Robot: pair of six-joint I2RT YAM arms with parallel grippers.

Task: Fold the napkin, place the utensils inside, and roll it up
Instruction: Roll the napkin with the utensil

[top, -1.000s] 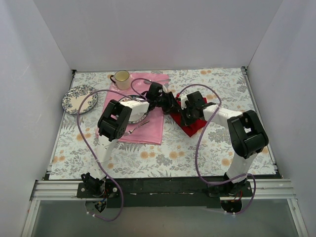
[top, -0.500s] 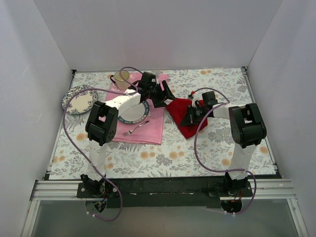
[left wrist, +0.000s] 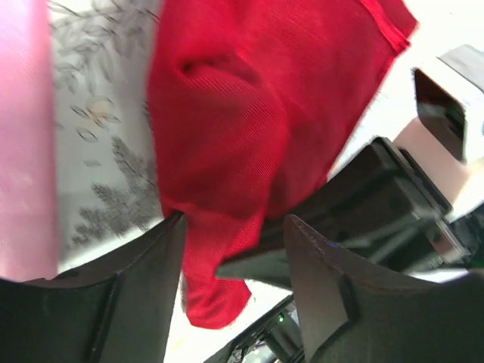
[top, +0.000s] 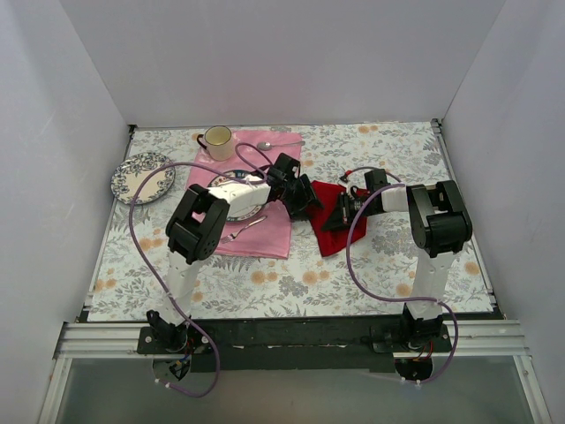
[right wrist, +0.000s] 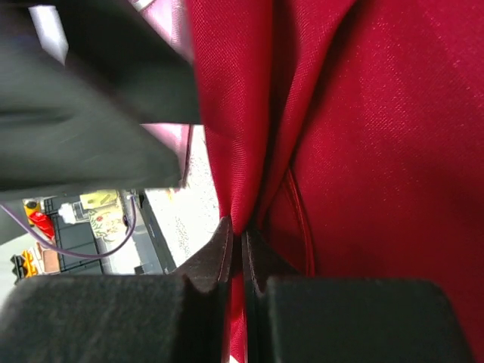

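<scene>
— Starting with the biggest?
— Floral table (top: 300,283) first, then a pale pink cloth (top: 265,240) spread flat toward the left and far edges.
— And the napkin (top: 328,237)?
— Sits around mid-table, just off the pink cloth's right edge. Bunched and creased, not flat, drawn into a wedge. Runs lengthwise from far edge toward near edge, with the narrow tip pointing at the near edge.
— Held by the left gripper (left wrist: 234,223)?
— Not clamped. Comes in from the pink cloth's side with dark fingers (left wrist: 144,287) spread apart and a hem of the red cloth sagging into the gap.
— Over at the right gripper (right wrist: 240,236)?
— Pressed together on a raised fold of the napkin, pinching it tight, from the side facing the right edge.
— Smaller bits?
— By the left edge, a dark-patterned plate (top: 141,177). On the pink cloth, a blue-rimmed plate (top: 245,209), partly hidden under the left arm. Toward the far left corner, a cream cup (top: 218,140). Near the pink cloth's near edge, a fork (top: 243,231) lying slantwise.
</scene>
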